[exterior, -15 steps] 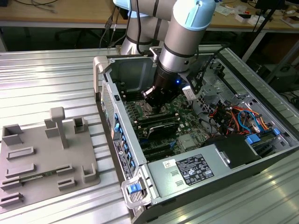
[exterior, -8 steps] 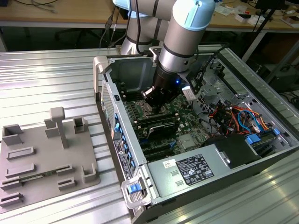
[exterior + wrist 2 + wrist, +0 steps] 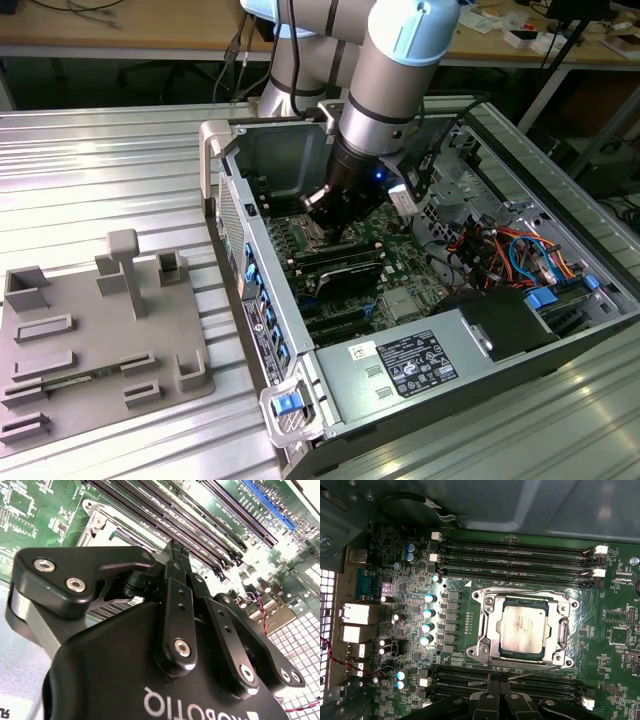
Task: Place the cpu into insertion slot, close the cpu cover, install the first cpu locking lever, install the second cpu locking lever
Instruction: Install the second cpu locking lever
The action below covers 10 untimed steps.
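In the first wrist view the cpu (image 3: 521, 629) lies flat in the insertion slot (image 3: 561, 656), its dull silver top showing. The cpu cover (image 3: 490, 625) lies down over it as a silvery frame around its edges. A thin metal locking lever (image 3: 535, 672) runs slantwise along one side of the socket. My gripper (image 3: 498, 681) is shut, fingertips together right at this lever; I cannot tell if they touch it. The second wrist view shows the closed fingers (image 3: 175, 555) beside the socket's rim (image 3: 102, 525). In the exterior view the gripper (image 3: 335, 225) reaches down into the open computer case.
Long black memory slots (image 3: 515, 550) flank the socket on two sides. Capacitors (image 3: 427, 612) and rear ports (image 3: 357, 615) stand nearby. Case walls (image 3: 225, 190), coloured cables (image 3: 510, 250) and a power supply (image 3: 420, 360) surround the board. A grey fixture plate (image 3: 90, 330) lies at the exterior view's left.
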Motion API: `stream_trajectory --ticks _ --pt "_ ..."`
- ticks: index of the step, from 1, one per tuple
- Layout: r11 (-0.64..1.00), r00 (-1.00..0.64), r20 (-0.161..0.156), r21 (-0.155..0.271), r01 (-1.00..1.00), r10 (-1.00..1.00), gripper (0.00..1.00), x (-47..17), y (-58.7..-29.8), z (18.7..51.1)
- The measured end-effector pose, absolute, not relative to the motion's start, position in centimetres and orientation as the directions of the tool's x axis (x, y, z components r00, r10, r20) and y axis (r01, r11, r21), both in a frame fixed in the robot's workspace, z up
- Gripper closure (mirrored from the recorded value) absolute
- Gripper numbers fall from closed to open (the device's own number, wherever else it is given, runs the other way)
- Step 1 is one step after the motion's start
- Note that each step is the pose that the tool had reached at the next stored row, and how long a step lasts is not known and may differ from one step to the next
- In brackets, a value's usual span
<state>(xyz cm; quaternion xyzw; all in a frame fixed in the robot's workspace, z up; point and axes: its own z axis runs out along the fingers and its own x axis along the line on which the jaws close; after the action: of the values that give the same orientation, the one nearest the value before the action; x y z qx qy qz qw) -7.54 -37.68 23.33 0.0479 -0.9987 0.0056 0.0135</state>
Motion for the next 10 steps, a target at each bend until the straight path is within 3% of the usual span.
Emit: stream_trajectory --ticks 10 --pt "0.995 -0.995 0.027 -0.010 -0.096 -0.096 0.89 -8.30 -37.67 23.31"
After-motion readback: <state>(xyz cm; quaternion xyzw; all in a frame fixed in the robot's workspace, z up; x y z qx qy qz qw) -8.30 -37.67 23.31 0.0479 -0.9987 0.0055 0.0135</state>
